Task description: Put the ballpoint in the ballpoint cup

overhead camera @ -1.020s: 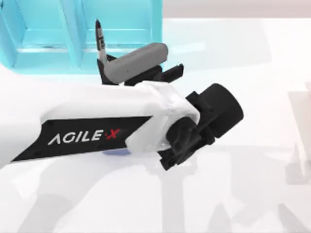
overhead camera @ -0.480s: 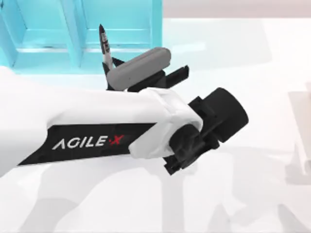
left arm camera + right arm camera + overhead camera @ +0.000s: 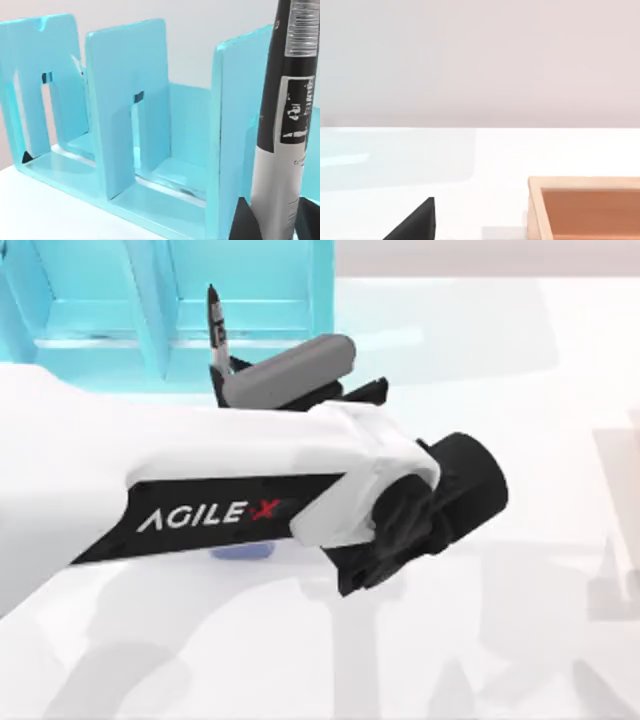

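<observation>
While the left arm stretches across the table: a labelled account follows.

Left arm: a white AgileX arm reaches from the top view's left toward the middle, covering much of the table.

Left gripper: it sits just in front of the cyan shelf unit, near the table's far edge.

Left gripper's fingers: the dark fingers are closed around the lower part of the ballpoint, one on each side of the barrel.

Ballpoint: a thin black pen with a pale lower barrel and printed labels, held nearly upright with its tapered end up, in front of the shelf unit.

Ballpoint cup: a sliver of blue-violet peeks out beneath the left arm, near the middle of the table; the rest of it is hidden by the arm.

Cyan shelf unit: an open rack with upright dividers, standing at the far left of the table.

Right gripper: one dark fingertip appears in the right wrist view; how far the fingers are parted cannot be told.

Wooden tray: a light brown open box sits on the table ahead of the right gripper.
</observation>
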Action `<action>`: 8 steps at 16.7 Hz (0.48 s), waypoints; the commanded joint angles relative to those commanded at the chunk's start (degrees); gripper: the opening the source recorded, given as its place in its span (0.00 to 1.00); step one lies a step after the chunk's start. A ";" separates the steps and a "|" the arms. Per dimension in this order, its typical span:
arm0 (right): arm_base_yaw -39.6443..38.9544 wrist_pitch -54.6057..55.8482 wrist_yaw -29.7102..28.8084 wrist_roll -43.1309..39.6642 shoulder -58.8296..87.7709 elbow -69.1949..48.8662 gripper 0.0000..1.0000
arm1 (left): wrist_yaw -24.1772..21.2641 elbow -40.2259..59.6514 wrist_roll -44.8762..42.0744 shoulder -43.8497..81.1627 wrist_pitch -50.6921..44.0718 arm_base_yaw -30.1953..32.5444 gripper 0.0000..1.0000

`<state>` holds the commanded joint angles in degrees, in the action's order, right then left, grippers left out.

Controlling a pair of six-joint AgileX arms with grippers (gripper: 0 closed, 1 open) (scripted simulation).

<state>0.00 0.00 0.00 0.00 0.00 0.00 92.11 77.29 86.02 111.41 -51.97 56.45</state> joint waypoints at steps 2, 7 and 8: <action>0.00 0.00 0.00 0.00 0.00 0.00 1.00 | 0.10 0.38 1.07 0.22 -1.33 -0.05 0.00; 0.00 0.00 0.00 0.00 0.00 0.00 1.00 | 0.10 0.38 1.07 0.22 -1.33 -0.05 0.15; 0.00 0.00 0.00 0.00 0.00 0.00 1.00 | 0.10 0.38 1.07 0.22 -1.33 -0.05 0.23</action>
<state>0.00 0.00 0.00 0.00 0.00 0.00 92.22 77.67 87.09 111.63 -53.30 56.40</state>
